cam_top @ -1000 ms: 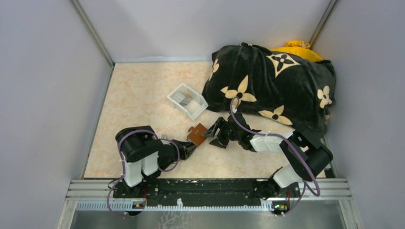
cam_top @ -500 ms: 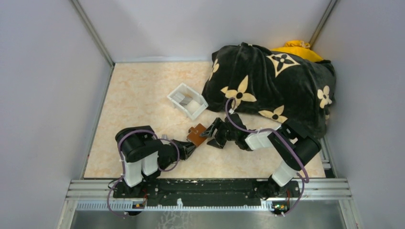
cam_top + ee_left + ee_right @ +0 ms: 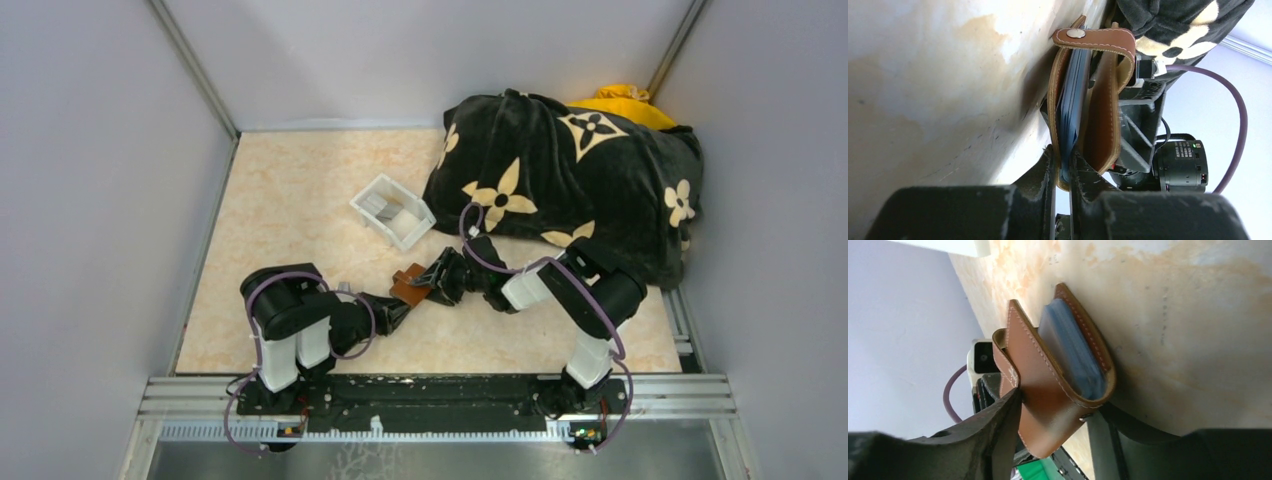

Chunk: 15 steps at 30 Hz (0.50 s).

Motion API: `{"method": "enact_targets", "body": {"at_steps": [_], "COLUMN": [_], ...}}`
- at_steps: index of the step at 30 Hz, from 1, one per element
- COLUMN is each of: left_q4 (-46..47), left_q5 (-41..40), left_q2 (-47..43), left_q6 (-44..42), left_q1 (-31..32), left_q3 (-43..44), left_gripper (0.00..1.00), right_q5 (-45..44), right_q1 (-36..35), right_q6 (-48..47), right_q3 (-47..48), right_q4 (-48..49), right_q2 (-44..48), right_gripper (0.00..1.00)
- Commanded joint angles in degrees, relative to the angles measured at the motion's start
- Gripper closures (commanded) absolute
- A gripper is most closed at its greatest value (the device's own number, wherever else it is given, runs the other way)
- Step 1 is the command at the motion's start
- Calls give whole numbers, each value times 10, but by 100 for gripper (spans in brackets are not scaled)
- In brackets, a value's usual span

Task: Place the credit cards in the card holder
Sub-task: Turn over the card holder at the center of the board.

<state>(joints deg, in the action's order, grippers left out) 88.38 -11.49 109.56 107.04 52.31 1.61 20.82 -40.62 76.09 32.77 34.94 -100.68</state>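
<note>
The brown leather card holder (image 3: 408, 285) stands on edge on the table between the two grippers. In the left wrist view the card holder (image 3: 1098, 100) is open, with light blue credit cards (image 3: 1074, 95) inside. My left gripper (image 3: 1063, 167) is shut on the card holder's near wall and the cards. In the right wrist view my right gripper (image 3: 1053, 437) is open, its jaws standing either side of the card holder's (image 3: 1048, 405) outer flap, with the blue cards (image 3: 1073, 352) showing in the pocket. In the top view the left gripper (image 3: 396, 304) and right gripper (image 3: 434, 279) meet at the card holder.
A white plastic tray (image 3: 372, 190) holding more greyish cards (image 3: 380, 206) sits behind the card holder. A black blanket with tan flowers (image 3: 570, 180) covers a mound at the back right, over something yellow (image 3: 620, 100). Grey walls enclose the table.
My right gripper has moved left, up to the card holder, and now straddles its flap. The left gripper has kept its hold and not moved.
</note>
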Motion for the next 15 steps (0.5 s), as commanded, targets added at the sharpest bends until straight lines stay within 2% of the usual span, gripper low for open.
{"method": "enact_targets", "body": {"at_steps": [1, 4, 9, 12, 15], "left_q4": [142, 142, 142, 142, 142], "left_q5": [59, 64, 91, 104, 109], "left_q2": [23, 21, 21, 13, -2], "left_q6": [64, 61, 50, 38, 26], "left_q1": [-9, -11, -13, -12, -12], "left_q3": [-38, -38, -42, -55, -82], "left_gripper": [90, 84, 56, 46, 41], "right_q5": [-3, -5, -11, -14, -23], "right_q1": [-4, -4, -3, -3, -3], "right_q6": [-14, -17, -34, -54, -90], "right_q3": [22, 23, 28, 40, 62], "right_q4": [18, 17, 6, -16, -73], "right_q2": [-13, -10, 8, 24, 52], "right_gripper": [58, 69, 86, 90, 91]}}
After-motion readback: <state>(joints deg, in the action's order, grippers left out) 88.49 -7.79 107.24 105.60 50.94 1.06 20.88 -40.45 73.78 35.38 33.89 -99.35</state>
